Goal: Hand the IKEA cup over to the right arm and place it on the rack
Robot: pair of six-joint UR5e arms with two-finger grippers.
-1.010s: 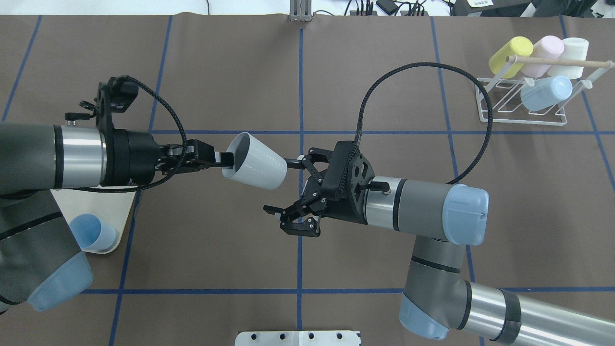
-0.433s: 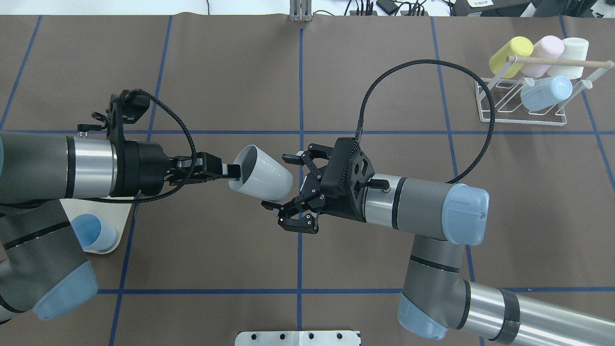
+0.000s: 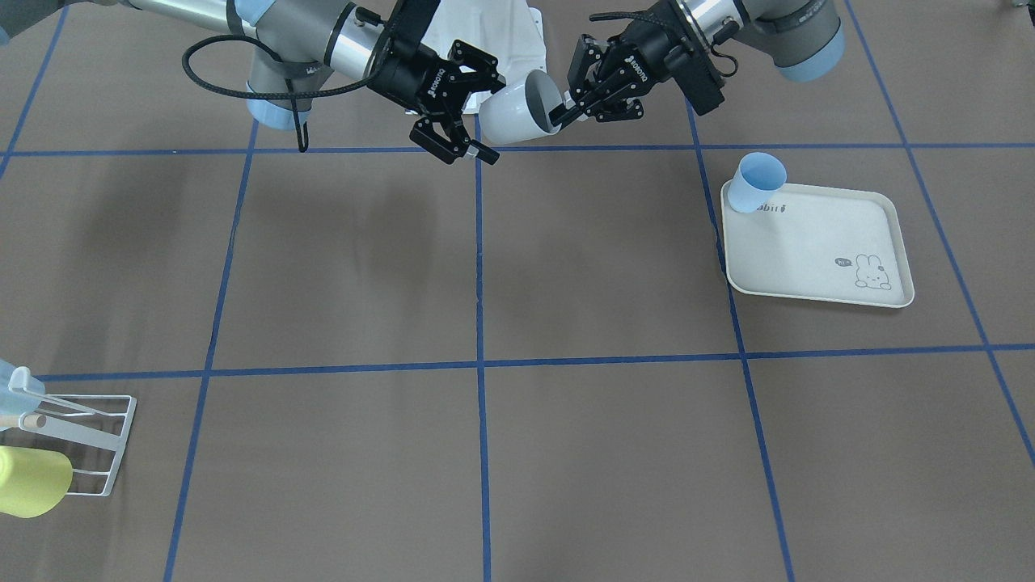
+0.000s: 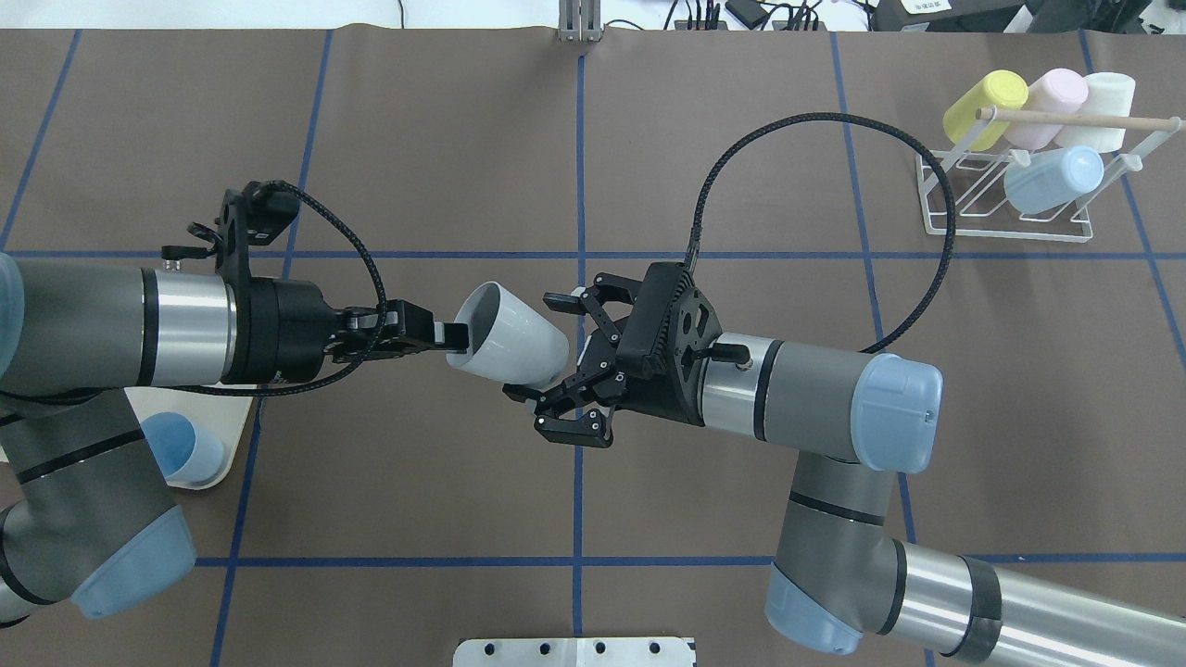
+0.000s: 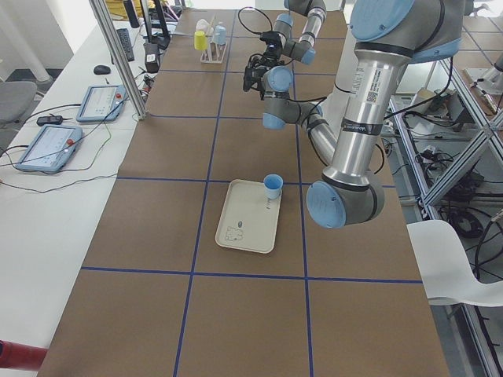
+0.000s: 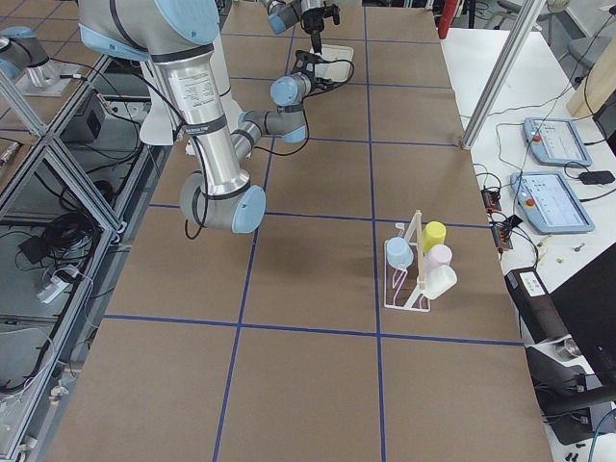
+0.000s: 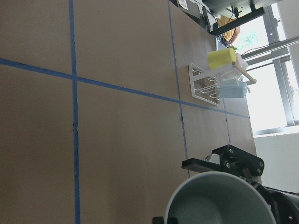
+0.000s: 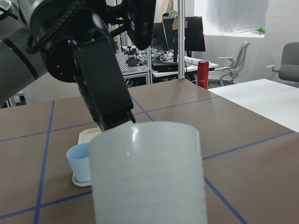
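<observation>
The white IKEA cup lies on its side in mid-air over the table's middle. My left gripper is shut on its rim, one finger inside the mouth. My right gripper is open, with its fingers above and below the cup's base and not closed on it. The front view shows the same: the cup, the left gripper, the right gripper. In the right wrist view the cup fills the front. The white wire rack stands at the far right and holds several cups.
A cream rabbit-print tray near my left arm carries a blue cup. Yellow, pink, white and blue cups fill the rack under its wooden dowel. The right arm's cable loops above the table.
My left arm has carried the cup to the right, so its base now sits between the right gripper's open fingers. The right gripper has shifted slightly toward the cup.
</observation>
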